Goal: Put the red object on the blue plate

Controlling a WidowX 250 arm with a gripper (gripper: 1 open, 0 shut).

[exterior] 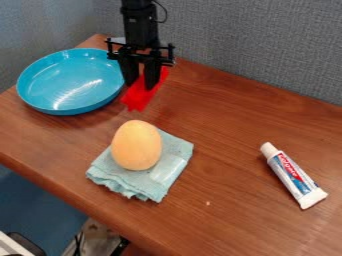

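The red object is a small bright red block, held upright-tilted between the black fingers of my gripper, which is shut on its upper part. Its lower end hangs just above the wooden table. The blue plate, a glossy turquoise dish, rests on the table's far left corner. The block hangs just to the right of the plate's rim, outside it.
An orange egg-shaped thing sits on a pale blue folded cloth in front of the gripper. A white toothpaste tube lies at the right. A grey-blue wall stands behind the table.
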